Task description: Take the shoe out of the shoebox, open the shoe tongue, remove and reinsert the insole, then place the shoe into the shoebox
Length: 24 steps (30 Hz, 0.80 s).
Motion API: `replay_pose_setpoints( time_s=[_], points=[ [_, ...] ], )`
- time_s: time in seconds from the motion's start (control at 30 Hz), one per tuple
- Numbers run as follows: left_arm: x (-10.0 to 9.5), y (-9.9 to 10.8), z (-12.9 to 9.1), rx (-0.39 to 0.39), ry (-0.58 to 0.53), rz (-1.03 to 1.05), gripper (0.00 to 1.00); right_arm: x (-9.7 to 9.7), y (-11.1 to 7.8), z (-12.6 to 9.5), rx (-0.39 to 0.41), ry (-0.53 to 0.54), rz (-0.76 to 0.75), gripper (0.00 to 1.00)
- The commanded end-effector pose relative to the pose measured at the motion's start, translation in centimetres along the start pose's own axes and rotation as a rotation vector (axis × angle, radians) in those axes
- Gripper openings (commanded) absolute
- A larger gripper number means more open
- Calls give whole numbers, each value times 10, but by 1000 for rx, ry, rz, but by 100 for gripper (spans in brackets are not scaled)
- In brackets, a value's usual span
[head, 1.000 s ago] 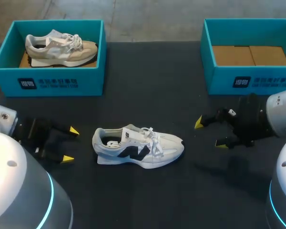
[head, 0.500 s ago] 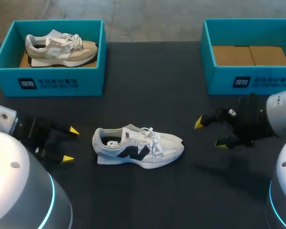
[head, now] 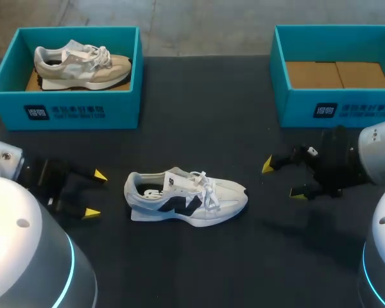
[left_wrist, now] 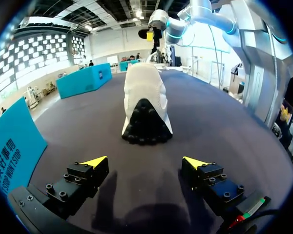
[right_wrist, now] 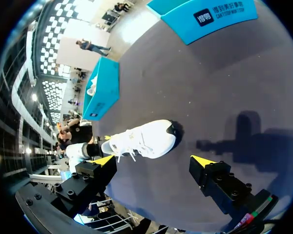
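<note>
The white-and-black laced sneaker [head: 186, 197] sits upright between the left gripper [head: 95, 194] and the right gripper [head: 283, 179], both spread open, clear of it.

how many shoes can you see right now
2. One white shoe lies on the table, outside both boxes. One beige shoe sits in the left shoebox. The right shoebox shows only cardboard, so none seems hidden.

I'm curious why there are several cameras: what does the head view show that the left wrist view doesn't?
Head view only: a beige sneaker inside the left teal cardboard shoebox. Left wrist view only: the studded black heel of the white mesh sneaker. Both: that white sneaker on the dark table, ahead of the open left gripper.
</note>
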State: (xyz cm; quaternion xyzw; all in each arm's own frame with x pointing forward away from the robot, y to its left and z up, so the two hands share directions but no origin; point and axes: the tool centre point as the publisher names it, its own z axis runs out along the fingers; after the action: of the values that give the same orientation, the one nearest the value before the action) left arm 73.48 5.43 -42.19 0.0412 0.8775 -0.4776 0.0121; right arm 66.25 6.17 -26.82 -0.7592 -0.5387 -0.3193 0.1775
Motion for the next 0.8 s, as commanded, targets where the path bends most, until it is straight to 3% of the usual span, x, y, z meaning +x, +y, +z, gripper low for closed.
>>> replay_pose_setpoints(
  time_s=[0.03, 0.33, 0.8],
  points=[
    [4, -1, 2, 59, -3, -14, 100, 1, -2, 0, -3, -5, 2, 100],
    [6, -19, 18, 168, -11, -45, 100, 1, -2, 0, -3, -5, 2, 100],
    [-1, -46, 41, 208, 12, -59, 100, 1, -2, 0, -3, -5, 2, 100]
  ],
)
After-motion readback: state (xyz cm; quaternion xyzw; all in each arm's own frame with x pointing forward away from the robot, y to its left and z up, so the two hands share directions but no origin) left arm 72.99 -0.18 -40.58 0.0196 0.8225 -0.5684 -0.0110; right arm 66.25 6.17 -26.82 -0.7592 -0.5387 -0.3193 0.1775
